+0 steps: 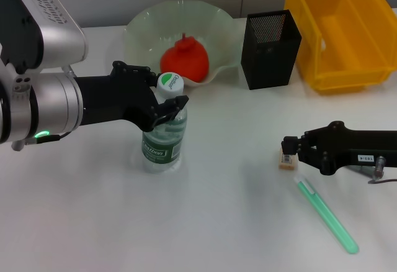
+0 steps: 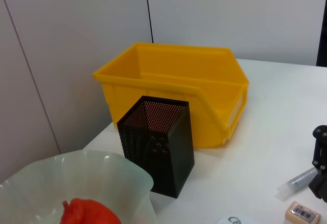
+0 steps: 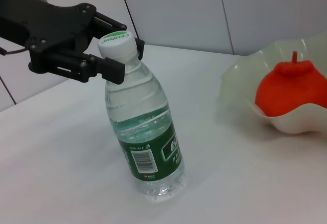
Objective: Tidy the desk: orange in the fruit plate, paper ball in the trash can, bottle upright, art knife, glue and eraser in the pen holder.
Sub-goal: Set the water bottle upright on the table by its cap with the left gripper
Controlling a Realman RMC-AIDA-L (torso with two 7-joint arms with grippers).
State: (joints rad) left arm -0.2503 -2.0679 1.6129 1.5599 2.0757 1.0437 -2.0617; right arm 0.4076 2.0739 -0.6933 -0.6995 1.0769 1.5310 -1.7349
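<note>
The bottle (image 1: 164, 136) (image 3: 145, 132) stands upright on the table, and my left gripper (image 1: 166, 100) (image 3: 120, 55) is part open around its neck just under the cap. The orange (image 1: 184, 58) (image 3: 291, 86) lies in the fruit plate (image 1: 139, 27) (image 3: 235, 88). The pen holder (image 1: 270, 49) (image 2: 159, 144) stands beside the plate. My right gripper (image 1: 290, 149) is low and closed, its tip near the eraser (image 1: 286, 159) (image 2: 304, 215). A slim green stick (image 1: 327, 216), glue or art knife, lies near it. The paper ball is out of view.
The yellow trash can (image 1: 343, 33) (image 2: 179, 88) stands at the back right, next to the pen holder. A wall runs behind the table's far edge. Bare table lies between the bottle and the right gripper.
</note>
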